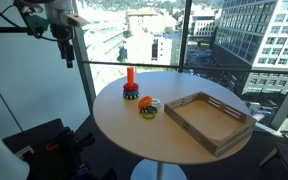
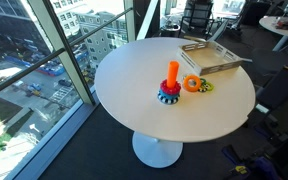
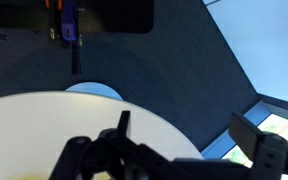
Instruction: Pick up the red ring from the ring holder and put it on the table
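Note:
The ring holder is an upright orange peg [image 1: 130, 76] standing near the window-side edge of the round white table [image 1: 174, 145]. It shows in both exterior views [image 2: 173, 71]. The red ring [image 1: 131, 90] sits round the foot of the peg on top of other coloured rings, and it also shows in an exterior view [image 2: 170, 89]. My gripper [image 1: 67, 52] hangs high off the table, well away from the peg. In the wrist view the gripper [image 3: 184, 135] is open and empty, above the table's edge [image 3: 44, 125]. The holder does not show there.
Separate orange, yellow and green rings lie beside the holder, also in an exterior view [image 2: 194, 84]. A rectangular wooden tray [image 1: 209, 118] stands on the table beyond it [image 2: 214, 58]. Tall windows run close to the table. Dark carpet [image 3: 164, 70] lies below.

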You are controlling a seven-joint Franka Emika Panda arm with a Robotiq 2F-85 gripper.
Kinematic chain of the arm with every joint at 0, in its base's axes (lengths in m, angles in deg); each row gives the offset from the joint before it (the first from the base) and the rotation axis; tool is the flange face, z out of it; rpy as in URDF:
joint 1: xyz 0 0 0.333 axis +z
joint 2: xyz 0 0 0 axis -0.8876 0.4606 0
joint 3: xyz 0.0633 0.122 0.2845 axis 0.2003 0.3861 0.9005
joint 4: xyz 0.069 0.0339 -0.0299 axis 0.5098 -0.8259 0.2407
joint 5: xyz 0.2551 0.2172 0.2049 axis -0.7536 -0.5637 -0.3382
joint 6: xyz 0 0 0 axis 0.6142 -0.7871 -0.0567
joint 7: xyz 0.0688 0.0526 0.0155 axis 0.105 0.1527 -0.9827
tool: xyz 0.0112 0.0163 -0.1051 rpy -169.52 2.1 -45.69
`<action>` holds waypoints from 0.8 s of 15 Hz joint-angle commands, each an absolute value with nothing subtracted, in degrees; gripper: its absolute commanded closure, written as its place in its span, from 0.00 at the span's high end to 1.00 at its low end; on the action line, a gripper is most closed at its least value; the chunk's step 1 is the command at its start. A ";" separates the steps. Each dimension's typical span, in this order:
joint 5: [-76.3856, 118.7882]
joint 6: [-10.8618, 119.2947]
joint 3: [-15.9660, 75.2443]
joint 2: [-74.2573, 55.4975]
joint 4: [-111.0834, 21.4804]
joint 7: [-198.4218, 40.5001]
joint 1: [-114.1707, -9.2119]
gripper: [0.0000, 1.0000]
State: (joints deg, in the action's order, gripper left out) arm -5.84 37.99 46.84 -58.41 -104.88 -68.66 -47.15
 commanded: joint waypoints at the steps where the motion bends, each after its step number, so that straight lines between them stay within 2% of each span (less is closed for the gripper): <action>1: -4.45 38.39 47.39 -58.17 -103.40 -67.60 -48.44 1.00; 6: -1.30 41.10 47.97 -55.84 -100.75 -66.27 -50.68 1.00; 12: 9.02 50.70 51.29 -50.27 -97.85 -58.50 -55.66 1.00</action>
State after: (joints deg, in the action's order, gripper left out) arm 4.34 47.57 49.09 -54.34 -100.72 -63.22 -53.05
